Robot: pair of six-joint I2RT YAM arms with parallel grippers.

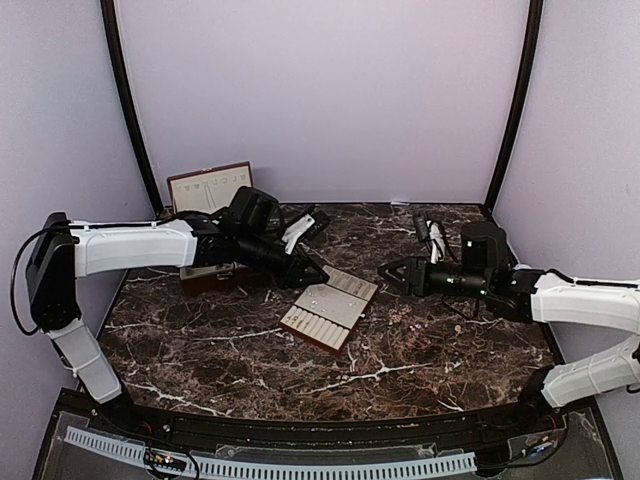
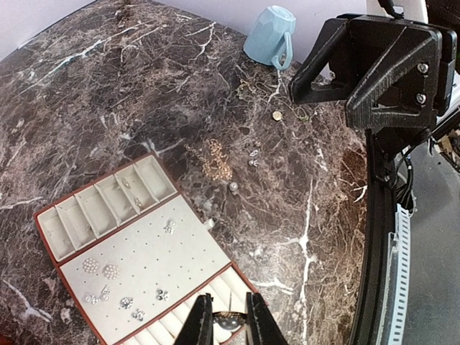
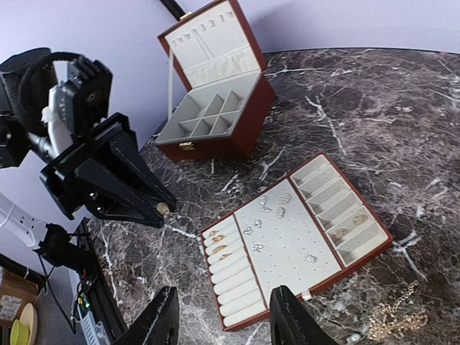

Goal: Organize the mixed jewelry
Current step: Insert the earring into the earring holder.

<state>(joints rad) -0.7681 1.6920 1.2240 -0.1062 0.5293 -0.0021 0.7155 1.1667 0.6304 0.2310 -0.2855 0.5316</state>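
Ring (image 2: 228, 320) pinched in left gripper (image 2: 228, 307) (over tray (image 2: 144, 260)).

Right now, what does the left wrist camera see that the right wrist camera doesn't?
Only the left wrist view: a pale blue faceted cup with a handle. Only the right wrist view: the open reddish-brown box with cream lining. Both: the flat cream slotted tray on the dark marble table, and the small gold piece pinched in the left gripper.
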